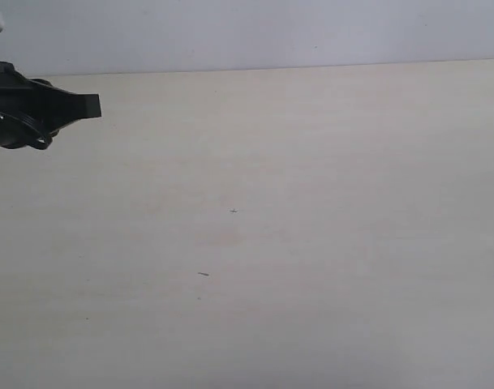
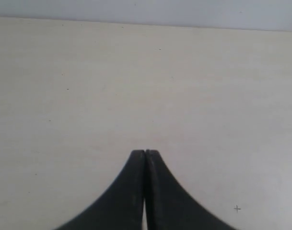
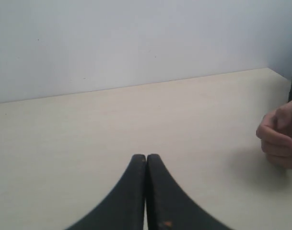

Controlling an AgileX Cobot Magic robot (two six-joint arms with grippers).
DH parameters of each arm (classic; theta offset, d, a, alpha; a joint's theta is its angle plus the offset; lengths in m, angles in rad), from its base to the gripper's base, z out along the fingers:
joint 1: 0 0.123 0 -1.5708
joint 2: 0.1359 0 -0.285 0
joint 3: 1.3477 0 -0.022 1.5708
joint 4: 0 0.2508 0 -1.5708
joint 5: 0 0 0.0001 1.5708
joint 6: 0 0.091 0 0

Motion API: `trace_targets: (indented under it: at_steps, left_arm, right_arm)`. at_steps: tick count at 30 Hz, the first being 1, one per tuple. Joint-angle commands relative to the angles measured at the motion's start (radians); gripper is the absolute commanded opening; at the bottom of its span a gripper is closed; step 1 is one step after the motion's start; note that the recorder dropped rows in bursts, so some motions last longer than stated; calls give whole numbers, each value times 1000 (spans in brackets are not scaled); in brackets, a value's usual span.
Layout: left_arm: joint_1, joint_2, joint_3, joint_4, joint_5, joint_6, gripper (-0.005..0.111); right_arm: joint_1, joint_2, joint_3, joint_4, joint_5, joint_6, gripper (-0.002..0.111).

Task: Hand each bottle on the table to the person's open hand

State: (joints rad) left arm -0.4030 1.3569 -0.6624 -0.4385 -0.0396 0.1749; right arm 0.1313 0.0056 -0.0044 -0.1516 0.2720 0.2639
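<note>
At far left the left jaws are hanging pressed together, empty, over the pale beige wood-grain counter (image 1: 311,243), which is showing no clear plastic bottles. The right jaws are likewise sitting closed on nothing near the person's curled light-skinned hand (image 3: 280,139). The handovers are seemingly finishing, so the arms are probably only needing to retreat.

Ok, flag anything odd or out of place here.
Nothing spilled or damaged. The table shows no bottles, the left claw and right claw are shut, empty, and the person's hand is curled, not open.

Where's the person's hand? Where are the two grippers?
person's hand (image 3: 280,136), right wrist view, curled fingers.
left gripper (image 2: 145,153), left wrist view, between shut fingertips.
right gripper (image 3: 146,157), right wrist view, between shut fingertips.
</note>
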Motion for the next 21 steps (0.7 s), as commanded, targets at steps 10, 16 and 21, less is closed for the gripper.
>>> trace_targets:
  at_steps: [10,16,21]
  left_arm:
    - [6,-6,8,-10,-14,0,1]
    - [6,-23,8,-10,0,0,1]
    - [48,-234,8,73,55,41,1]
  right_arm:
    - [3,-6,4,-4,-8,0,0]
    - [3,-6,4,-4,-8,0,0]
    - [3,-6,4,-4,-8,0,0]
